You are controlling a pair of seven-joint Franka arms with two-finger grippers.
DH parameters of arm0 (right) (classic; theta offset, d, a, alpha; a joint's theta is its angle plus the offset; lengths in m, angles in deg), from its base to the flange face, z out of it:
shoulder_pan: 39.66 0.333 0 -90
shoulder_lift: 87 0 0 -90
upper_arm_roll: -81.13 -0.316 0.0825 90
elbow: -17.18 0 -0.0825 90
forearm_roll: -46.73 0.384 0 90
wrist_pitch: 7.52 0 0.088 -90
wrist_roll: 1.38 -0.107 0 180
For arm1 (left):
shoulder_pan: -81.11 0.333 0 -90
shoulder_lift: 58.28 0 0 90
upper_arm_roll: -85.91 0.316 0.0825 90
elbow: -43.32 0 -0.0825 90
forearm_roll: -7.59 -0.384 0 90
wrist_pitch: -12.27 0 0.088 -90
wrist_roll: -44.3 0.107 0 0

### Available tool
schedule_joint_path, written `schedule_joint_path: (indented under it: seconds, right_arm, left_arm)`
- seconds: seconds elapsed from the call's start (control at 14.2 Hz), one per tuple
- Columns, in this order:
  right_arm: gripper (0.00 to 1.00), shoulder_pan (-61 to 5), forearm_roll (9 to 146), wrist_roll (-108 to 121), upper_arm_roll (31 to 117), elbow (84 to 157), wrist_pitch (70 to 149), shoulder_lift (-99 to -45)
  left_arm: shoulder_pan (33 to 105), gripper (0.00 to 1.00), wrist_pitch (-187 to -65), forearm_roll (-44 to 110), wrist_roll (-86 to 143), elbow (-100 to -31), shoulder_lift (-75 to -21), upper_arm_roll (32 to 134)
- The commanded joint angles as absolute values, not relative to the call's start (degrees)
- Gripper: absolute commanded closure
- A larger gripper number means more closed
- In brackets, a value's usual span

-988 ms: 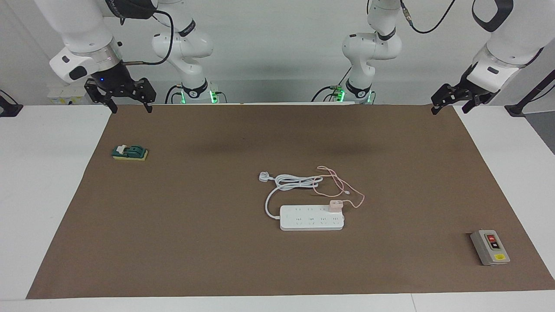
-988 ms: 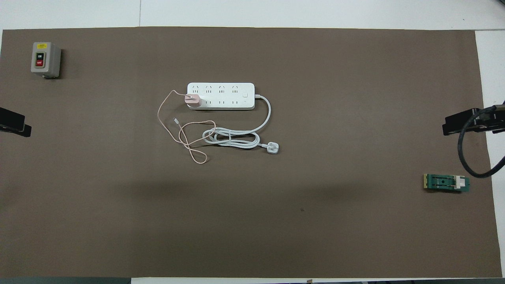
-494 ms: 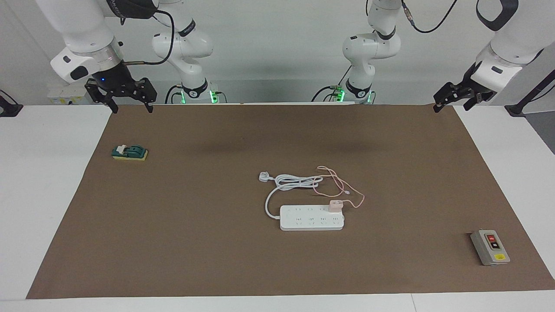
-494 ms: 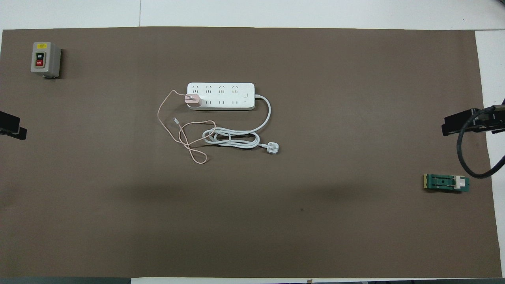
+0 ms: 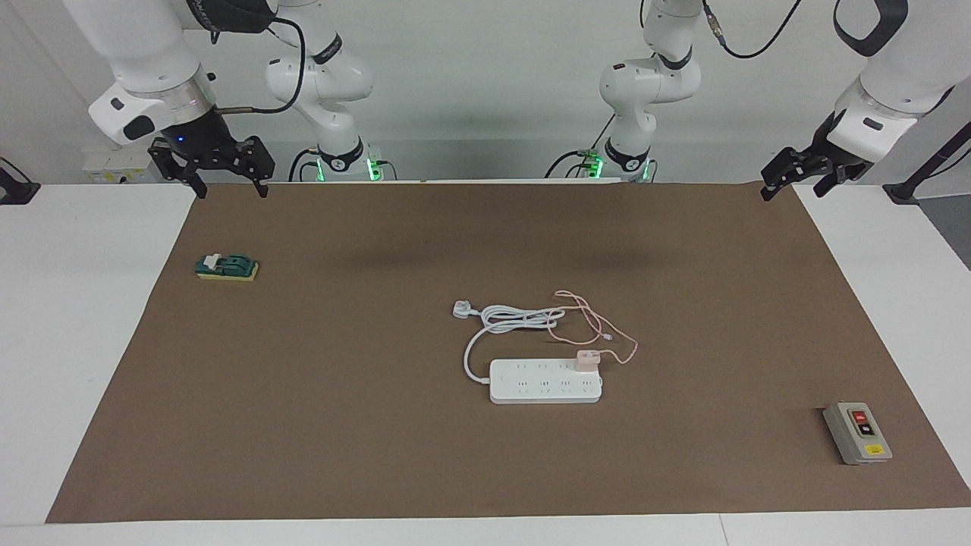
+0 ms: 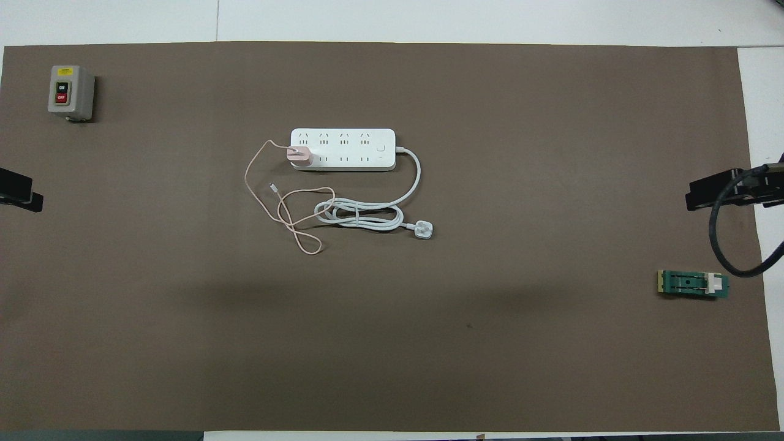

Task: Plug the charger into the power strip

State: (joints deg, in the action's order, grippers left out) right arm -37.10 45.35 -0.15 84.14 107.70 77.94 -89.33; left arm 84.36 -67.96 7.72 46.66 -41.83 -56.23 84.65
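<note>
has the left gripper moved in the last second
Yes. In the facing view the left gripper has shifted very slightly sideways near the brown mat's corner edge.

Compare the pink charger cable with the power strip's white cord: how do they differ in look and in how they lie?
The charger cable is thin and pink; the power strip's cord is thick and white. The pink cable sprawls in loose open loops toward the left arm's end; the white cord is gathered in a tight coil. The pink cable ends in a tiny connector; the white cord ends in a chunky white plug. Both lie on the brown mat, nearer to the robots than the power strip, and overlap where they meet.
</note>
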Motion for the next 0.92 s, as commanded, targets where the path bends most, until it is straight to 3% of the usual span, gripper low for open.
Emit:
schedule_joint_path:
  seconds: [0.0, 0.85]
  right_arm:
    - [0.0, -37.5, 45.8, -0.7, 83.7, 109.2, 77.7, -90.7]
    - [0.0, -37.5, 45.9, -0.7, 83.7, 109.2, 77.7, -90.7]
  left_arm:
    - [81.4, 0.0, -67.8, 7.1, 45.5, -42.0, -55.6, 84.8]
    - [82.3, 0.0, -68.9, 8.1, 45.5, -39.6, -55.5, 85.3]
